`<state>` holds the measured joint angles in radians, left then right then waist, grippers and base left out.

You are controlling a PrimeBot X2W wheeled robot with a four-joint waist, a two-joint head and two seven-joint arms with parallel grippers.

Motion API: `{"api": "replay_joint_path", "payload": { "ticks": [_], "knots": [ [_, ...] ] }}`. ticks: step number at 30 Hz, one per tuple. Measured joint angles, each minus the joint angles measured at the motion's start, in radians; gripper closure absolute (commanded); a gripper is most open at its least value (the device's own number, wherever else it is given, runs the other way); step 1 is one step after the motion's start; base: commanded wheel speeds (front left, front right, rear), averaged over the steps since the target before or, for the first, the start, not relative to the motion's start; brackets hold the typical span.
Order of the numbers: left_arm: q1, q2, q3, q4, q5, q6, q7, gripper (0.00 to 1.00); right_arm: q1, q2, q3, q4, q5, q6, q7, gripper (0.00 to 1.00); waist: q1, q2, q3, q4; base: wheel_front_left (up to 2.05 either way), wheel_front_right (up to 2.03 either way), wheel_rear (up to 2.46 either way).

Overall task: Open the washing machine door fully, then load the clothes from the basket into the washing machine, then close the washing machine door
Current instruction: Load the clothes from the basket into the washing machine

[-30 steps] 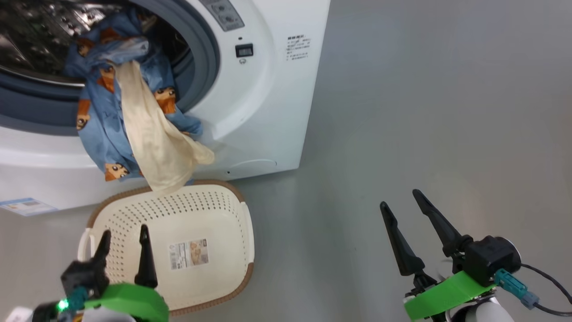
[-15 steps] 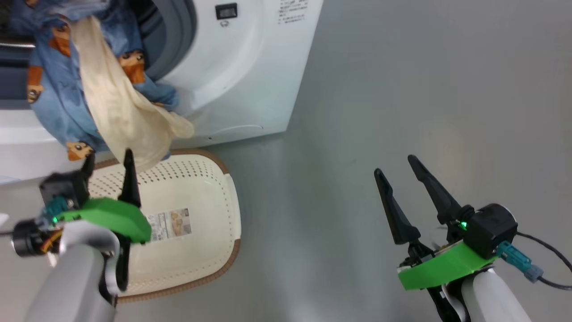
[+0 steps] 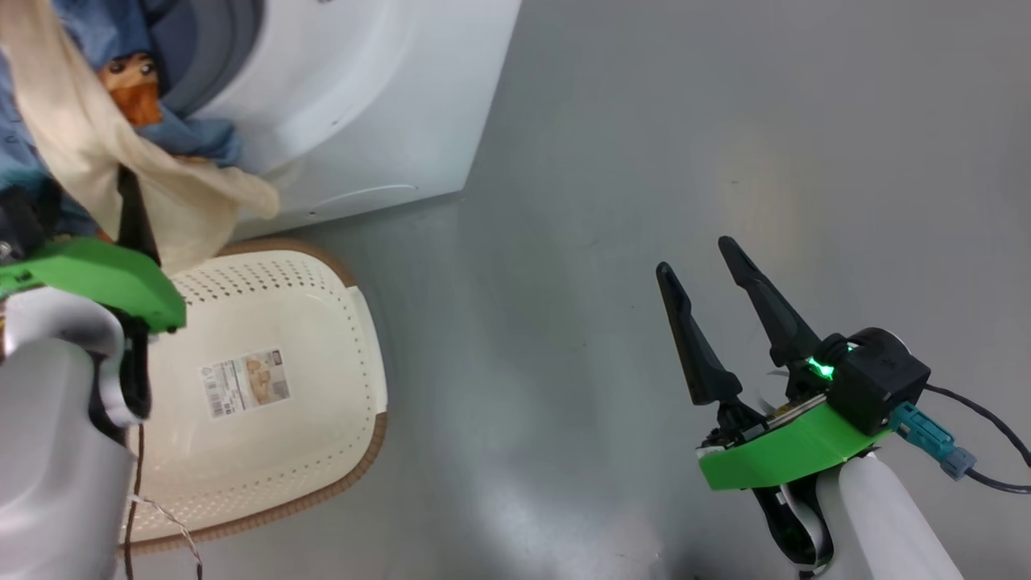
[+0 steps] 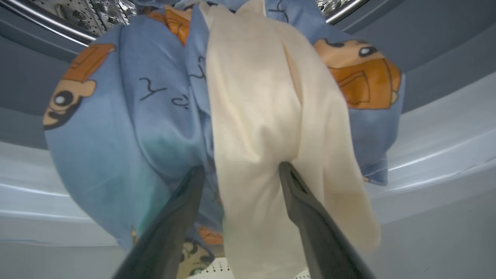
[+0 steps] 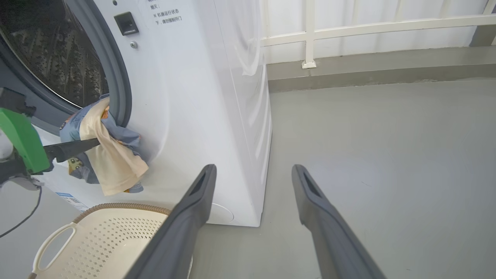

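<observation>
My left gripper (image 4: 241, 167) stands with its two dark fingers spread wide and nothing clamped. The tips press into the clothes (image 4: 255, 97), with a fold of cream lining lying between them and blue fabric against my left finger.

The clothes are light blue, printed with orange cartoon faces outlined in black, and a long cream-beige piece runs down their middle. They hang out of the mouth of the washing machine (image 5: 193, 97), draped over the grey rubber gasket (image 5: 114, 77) and down the white front. Their upper part lies inside, against the steel perforated drum (image 5: 58, 50). The lowest cream flap dangles just above the back rim of the basket (image 3: 366, 322).

The basket sits on the grey floor (image 3: 644, 121), close against the foot of the machine. It is cream-white, perforated and brown-trimmed, with a label sticker (image 3: 246, 383) on its bottom.

My right gripper (image 3: 693, 254) is released too, its fingers apart and holding nothing. It hovers over the floor well to the right of the machine and basket. A white railing (image 5: 310, 31) runs along the far wall.
</observation>
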<state>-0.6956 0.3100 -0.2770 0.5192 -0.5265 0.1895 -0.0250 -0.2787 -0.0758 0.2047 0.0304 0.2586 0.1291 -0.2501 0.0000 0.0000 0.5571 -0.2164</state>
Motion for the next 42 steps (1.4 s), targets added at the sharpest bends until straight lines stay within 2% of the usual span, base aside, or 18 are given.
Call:
{"api": "replay_joint_path", "payload": {
  "ticks": [4,5,6,7,8,14,20,27,33,37,42],
  "knots": [
    [-0.019,0.013,0.009,0.009,-0.012,0.001,0.034,0.0,-0.01,0.008,0.004,0.001,0.002,0.0,-0.003,0.0,0.0,0.0,0.016,-0.019,0.0,0.0,0.0],
    [-0.022,0.015,0.011,0.01,-0.016,0.002,0.042,0.22,-0.01,0.008,0.005,0.001,0.002,0.0,-0.003,0.0,0.0,0.0,0.019,-0.023,0.0,0.0,0.0],
    [-0.024,0.017,0.012,0.01,-0.016,0.005,0.047,0.6,-0.01,0.009,0.005,0.001,0.005,0.0,-0.003,0.0,0.0,0.0,0.021,-0.026,0.0,0.0,0.0],
    [-0.027,0.02,0.011,0.01,-0.016,0.013,0.055,0.85,-0.01,0.009,0.005,0.002,0.007,0.0,-0.003,0.0,0.0,0.0,0.023,-0.029,0.0,0.0,0.0],
    [-0.03,0.023,0.011,0.01,-0.016,0.018,0.065,1.0,-0.01,0.01,0.005,0.002,0.007,0.0,-0.003,0.0,0.0001,0.0,0.024,-0.031,0.0,0.0,0.0],
    [-0.031,0.033,0.008,-0.011,-0.025,0.019,0.115,1.0,-0.01,0.013,0.005,0.003,0.007,0.0,-0.003,0.0,0.0,0.0,0.022,-0.028,0.0,0.0,0.0],
    [-0.008,0.058,0.0,-0.111,-0.039,0.028,0.201,1.0,-0.01,0.014,-0.002,0.003,0.007,0.0,-0.003,0.0,0.0001,0.0,0.015,-0.012,0.0,0.0,0.0],
    [0.058,0.13,0.002,-0.319,-0.059,0.073,0.345,1.0,-0.008,0.015,-0.009,0.003,0.007,0.0,-0.003,0.0,0.0,0.0,0.001,0.008,0.0,0.0,0.0],
    [0.097,0.188,0.024,-0.477,-0.066,0.113,0.422,1.0,-0.007,0.015,-0.006,0.003,0.007,0.0,-0.003,0.0,0.0,0.0,-0.013,0.015,0.0,0.0,0.0],
    [0.097,0.212,0.05,-0.523,-0.065,0.144,0.435,1.0,-0.007,0.015,0.003,0.004,0.007,0.0,-0.003,0.0,0.0001,0.0,-0.016,0.009,0.0,0.0,0.0],
    [0.051,0.231,0.049,-0.516,-0.049,0.151,0.456,1.0,-0.007,0.015,0.014,0.005,0.007,0.0,-0.003,0.0,0.0,0.0,-0.017,-0.008,0.0,0.0,0.0]
  ]
}}
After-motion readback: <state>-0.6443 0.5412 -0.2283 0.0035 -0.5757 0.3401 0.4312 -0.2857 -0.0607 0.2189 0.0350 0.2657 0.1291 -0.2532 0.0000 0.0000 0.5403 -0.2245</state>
